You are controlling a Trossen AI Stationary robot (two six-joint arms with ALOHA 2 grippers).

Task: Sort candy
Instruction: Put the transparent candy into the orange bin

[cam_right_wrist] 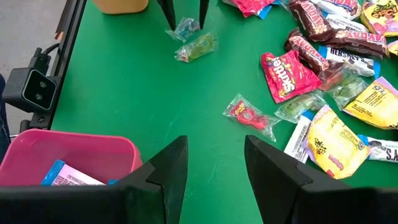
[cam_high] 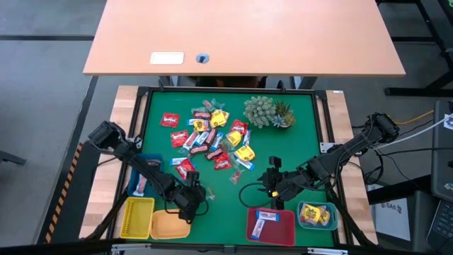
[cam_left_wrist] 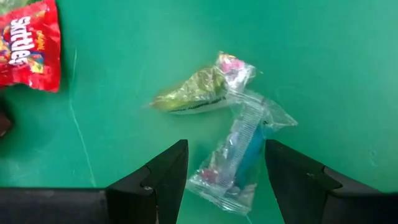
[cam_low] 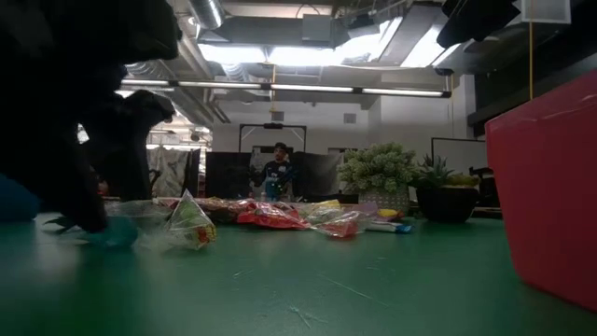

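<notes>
Red tray: cut off by low view's right edge. Left arm: dark, blurred mass hiding the candy behind it.

Table mat is bright green all over. Candy pile around 11 o'clock of centre is mostly red packs with white lettering, yellow ones with dark print, plus dark brown bars. Down at 7 o'clock sit a yellow tray and an orange tray; at 5 o'clock a red tray and a teal one. Clear wrapper with blue inside lies beside a greenish one. Plant at 1 o'clock is pale grey-green.
</notes>
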